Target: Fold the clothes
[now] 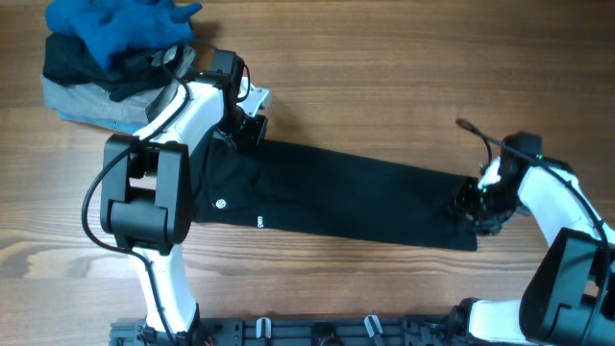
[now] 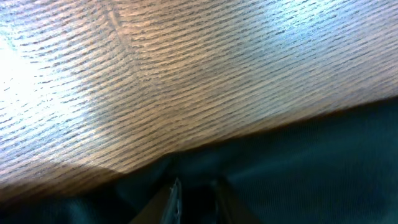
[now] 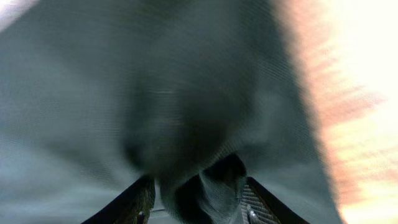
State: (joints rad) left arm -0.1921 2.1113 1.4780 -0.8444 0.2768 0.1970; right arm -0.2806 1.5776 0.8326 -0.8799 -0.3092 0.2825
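Gripping black trousers (image 1: 336, 197) | left claw (image 2: 196, 185) clamped on one end | right claw (image 3: 196, 186) open over other end

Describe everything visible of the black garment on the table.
The black garment lies flat and stretched lengthwise across the wooden table, a long dark strip of soft cloth, wider at its left end. Two small white marks sit near that end. The left gripper appears to pinch its upper left corner; the right gripper is open over its bunched right end.
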